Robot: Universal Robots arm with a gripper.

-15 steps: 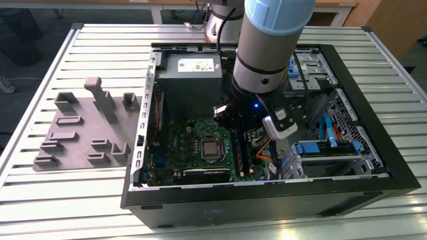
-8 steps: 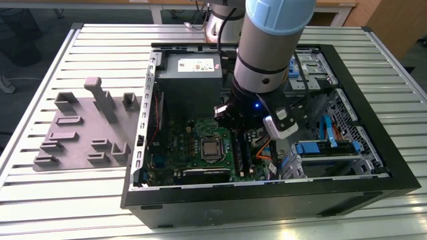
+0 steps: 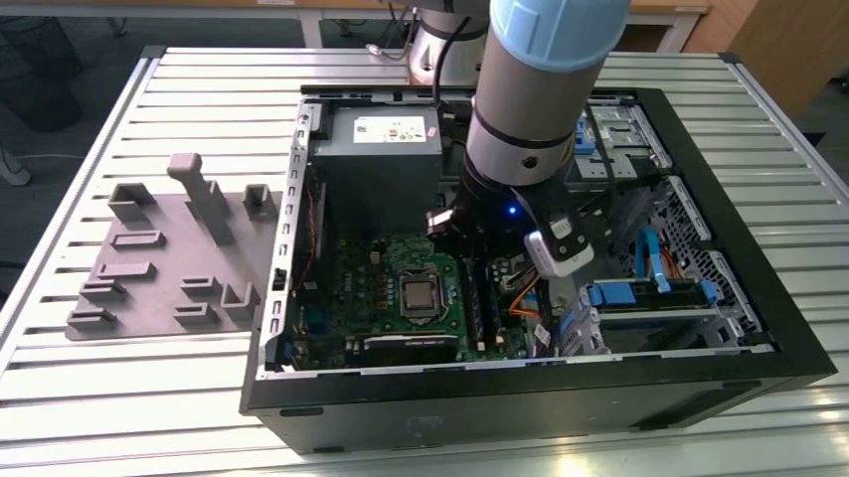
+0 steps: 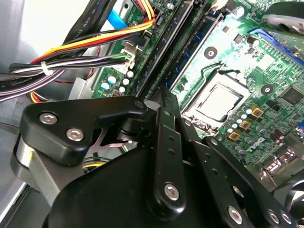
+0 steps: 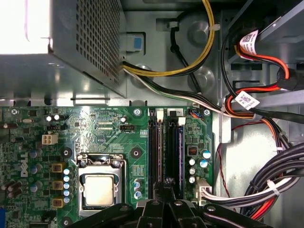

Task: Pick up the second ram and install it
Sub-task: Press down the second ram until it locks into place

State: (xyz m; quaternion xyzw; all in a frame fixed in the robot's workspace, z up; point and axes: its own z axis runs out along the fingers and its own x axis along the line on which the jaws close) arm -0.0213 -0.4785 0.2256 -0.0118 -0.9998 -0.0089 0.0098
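Black gripper over slotted second ram

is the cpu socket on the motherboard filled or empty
Filled: a silver-topped processor sits inside the socket's metal frame on the green motherboard, with no cooler mounted over it in both wrist views.

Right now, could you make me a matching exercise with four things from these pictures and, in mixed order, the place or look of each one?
Things:
1. gripper
2. power supply
3. processor socket
4. grey fixture plate

Places or looks:
A. on the table, outside the computer case, at the exterior view's left
B. on the green motherboard, beside the memory slots
C. just over the memory slots
D. metal box with yellow cables leaving it

Pairs: 1-C; 2-D; 3-B; 4-A
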